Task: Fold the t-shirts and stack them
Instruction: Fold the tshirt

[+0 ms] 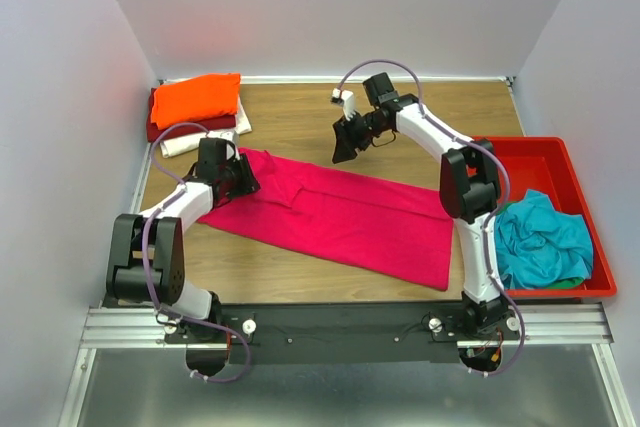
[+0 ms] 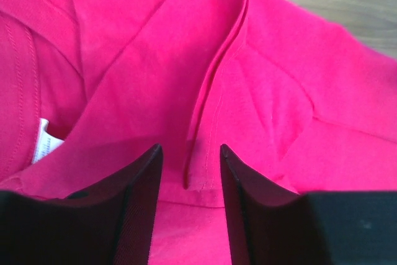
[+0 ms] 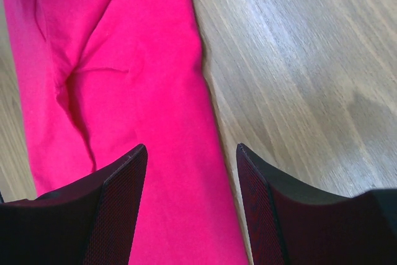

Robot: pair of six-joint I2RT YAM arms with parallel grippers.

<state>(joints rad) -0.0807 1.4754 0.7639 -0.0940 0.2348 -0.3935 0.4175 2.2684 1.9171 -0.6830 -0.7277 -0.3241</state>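
A bright pink-red t-shirt (image 1: 340, 217) lies folded into a long strip slanting across the wooden table. My left gripper (image 1: 243, 179) is down on its left end. In the left wrist view its jaws stand partly apart astride a doubled hem edge of the shirt (image 2: 279, 91), which lies flat between the left gripper (image 2: 189, 150) fingers. My right gripper (image 1: 345, 147) hovers open over the strip's far edge; under the right gripper (image 3: 191, 150) I see shirt (image 3: 124, 60) on the left and bare wood on the right. Nothing is between its fingers.
At the back left is a stack: an orange t-shirt (image 1: 197, 97) over a dark red one (image 1: 160, 130) and a cream one (image 1: 190, 145). A red tray (image 1: 545, 157) at the right holds a crumpled teal t-shirt (image 1: 540, 237) with some green (image 1: 560, 285) beneath. White walls enclose the table.
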